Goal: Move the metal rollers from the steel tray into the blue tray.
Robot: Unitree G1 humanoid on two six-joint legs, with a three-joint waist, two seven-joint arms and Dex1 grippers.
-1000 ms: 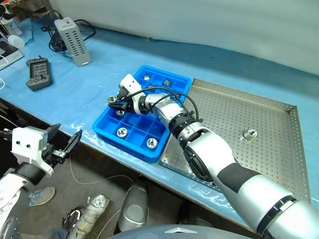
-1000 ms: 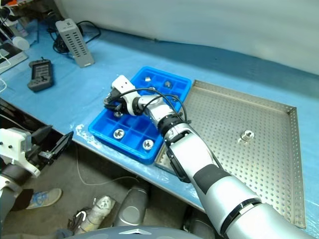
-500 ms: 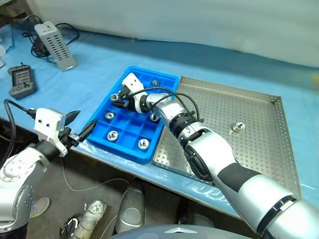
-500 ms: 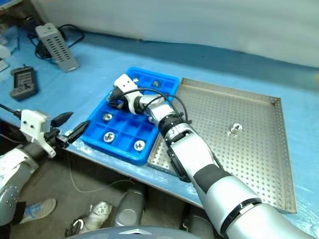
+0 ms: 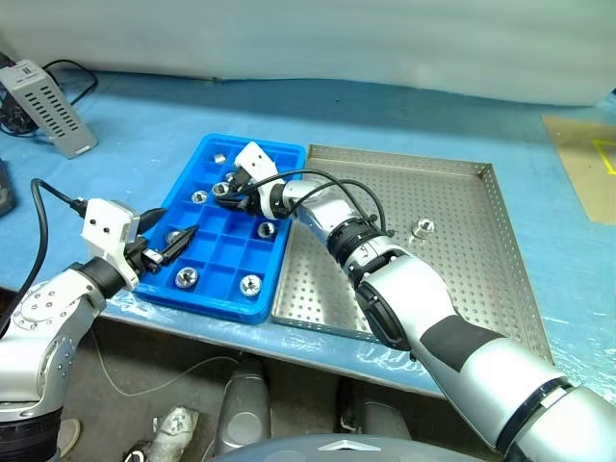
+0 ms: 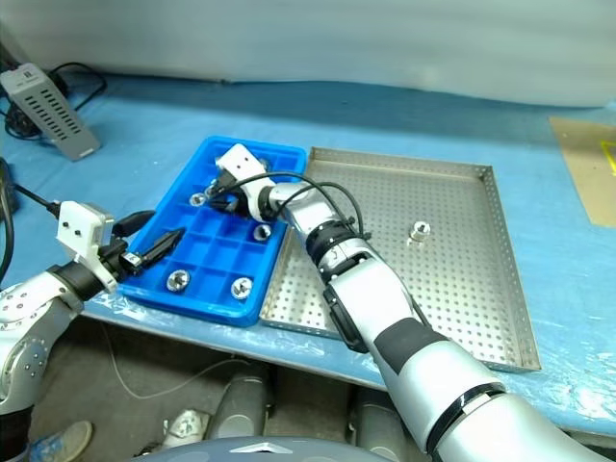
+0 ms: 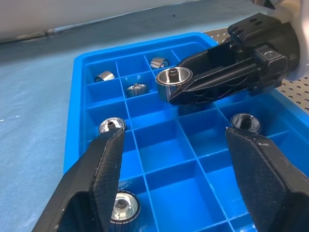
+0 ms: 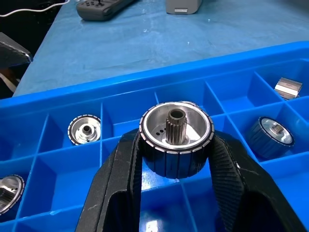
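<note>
R gripper [image 8: 175,159] is over the blue tray [image 5: 214,294], fingers clamped on one roller [image 8: 176,139], held above the compartments near the tray's far half; in the L wrist view the same held roller [image 7: 173,83] sits at the tips of the black fingers [image 7: 212,77], hole end facing the cam. L gripper [image 7: 176,159] is at the near-left edge of the blue tray, pointing in over it, fingers apart w/ nothing between them. Blue tray lies on the blue table cover [image 5: 144,115], just beside the left rim of the steel tray [image 5: 452,279], touching or nearly so. Several rollers are already in the blue tray: two in the near row [image 5: 187,277] and [image 5: 250,284], one mid-tray [image 5: 264,229], one at the far end [image 5: 218,158], plus a few more in far compartments seen from the L wrist [image 7: 105,76], [image 7: 159,62], [image 7: 136,90]. One roller [image 5: 421,229] is left on the steel tray, upright on the perforated floor, toward the far middle, well apart from the rims. Grey box w/ cable [image 5: 46,94] sits far left on the table, well apart from both trays.
</note>
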